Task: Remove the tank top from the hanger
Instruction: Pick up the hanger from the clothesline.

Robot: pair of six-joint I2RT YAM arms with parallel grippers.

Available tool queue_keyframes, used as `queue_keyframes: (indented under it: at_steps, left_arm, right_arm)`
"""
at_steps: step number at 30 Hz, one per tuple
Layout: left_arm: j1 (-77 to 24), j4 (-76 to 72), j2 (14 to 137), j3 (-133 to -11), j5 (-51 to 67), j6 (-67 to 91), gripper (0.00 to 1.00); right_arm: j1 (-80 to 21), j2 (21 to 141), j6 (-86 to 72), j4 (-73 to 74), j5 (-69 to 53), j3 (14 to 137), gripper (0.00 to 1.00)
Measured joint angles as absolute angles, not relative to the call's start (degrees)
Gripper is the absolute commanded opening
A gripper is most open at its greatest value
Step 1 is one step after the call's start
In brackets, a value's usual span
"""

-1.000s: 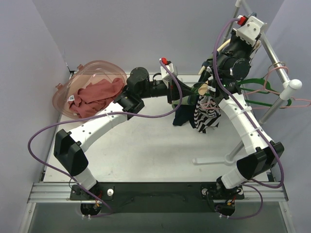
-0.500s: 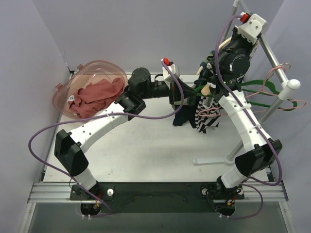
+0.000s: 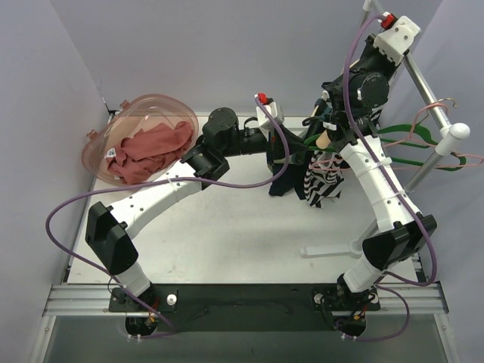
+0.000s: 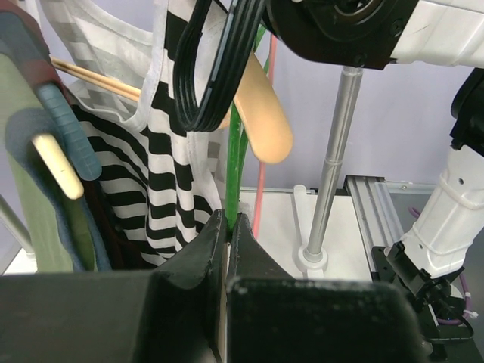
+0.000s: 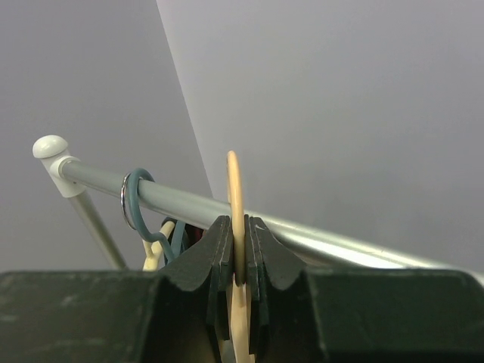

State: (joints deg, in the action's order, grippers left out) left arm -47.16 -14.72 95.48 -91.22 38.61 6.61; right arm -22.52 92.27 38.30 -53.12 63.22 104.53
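Note:
The black-and-white striped tank top (image 3: 321, 185) (image 4: 162, 159) hangs on a pale wooden hanger (image 3: 324, 141) (image 4: 265, 113) among other garments. My left gripper (image 3: 293, 155) (image 4: 228, 219) is shut, and the striped cloth hangs behind its tips. A green hanger bar (image 4: 236, 151) stands right at those tips. High up by the rack rail (image 5: 189, 200), my right gripper (image 3: 333, 110) (image 5: 237, 223) is shut on the pale hanger's hook (image 5: 233, 181). The hook rises in front of the rail.
A pink bowl (image 3: 162, 102) holding red cloth (image 3: 147, 151) sits at the back left. Green and pink hangers (image 3: 404, 136) hang on the rack at the right, and a teal hook (image 5: 136, 204) rides the rail. The rack's post (image 4: 336, 166) and foot (image 3: 333, 249) stand on the table.
My right gripper has lifted the hanger hook up and toward the back. My left arm has shifted slightly right, and the striped cloth hangs a little straighter.

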Motion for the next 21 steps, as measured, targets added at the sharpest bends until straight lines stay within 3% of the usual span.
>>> queue_keyframes:
  at_steps: [18, 20, 21]
  left_arm:
    - [-48.4, -12.2, 95.8, -91.9, 38.4, 6.1, 0.01]
    - [-48.4, -12.1, 95.8, -91.9, 38.1, 5.9, 0.16]
    - [-48.4, -11.9, 95.8, -91.9, 37.6, 5.8, 0.33]
  right_arm:
    - [-22.6, 92.7, 30.4, -46.0, 62.2, 106.6, 0.00]
    - [-23.0, 92.5, 30.4, -45.9, 62.0, 106.3, 0.00]
    - [-23.3, 92.3, 30.3, -45.6, 61.8, 106.2, 0.00]
